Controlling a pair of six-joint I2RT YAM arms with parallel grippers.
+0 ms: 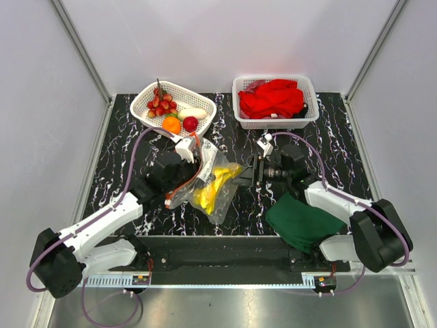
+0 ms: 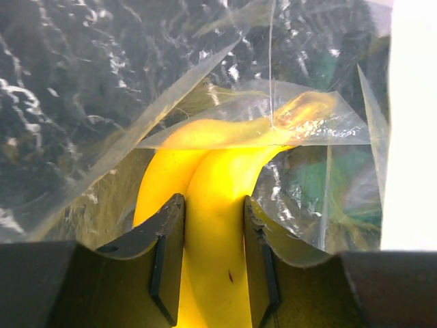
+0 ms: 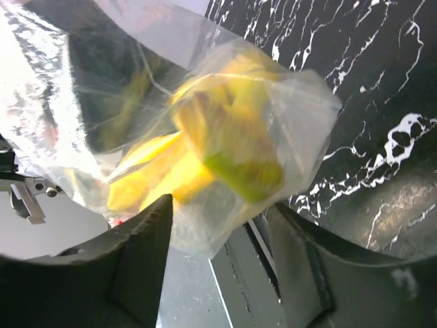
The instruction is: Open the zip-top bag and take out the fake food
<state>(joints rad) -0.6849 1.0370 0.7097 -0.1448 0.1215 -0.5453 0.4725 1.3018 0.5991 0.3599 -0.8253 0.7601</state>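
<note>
The zip-top bag (image 1: 217, 195) is held up above mid-table, clear and crinkled, with its orange-red zip strip (image 1: 189, 181) on the left side. Yellow bananas (image 1: 213, 186) are inside it. My left gripper (image 1: 203, 171) reaches into the bag's mouth. In the left wrist view it (image 2: 213, 263) is shut on a banana (image 2: 215, 205), with plastic film around it. My right gripper (image 1: 251, 171) is open at the bag's right end. In the right wrist view the bag's corner (image 3: 225, 198) sits between its wide-apart fingers (image 3: 140, 260), with the bananas (image 3: 171, 171) blurred inside.
A tilted white basket (image 1: 147, 116) at the back left holds grapes (image 1: 160, 102), an orange (image 1: 171, 124), an apple (image 1: 190, 124) and a pale piece (image 1: 193, 113). A second white basket (image 1: 308, 85) holds red cloth (image 1: 273, 99). A dark green folded cloth (image 1: 300, 222) lies under the right arm.
</note>
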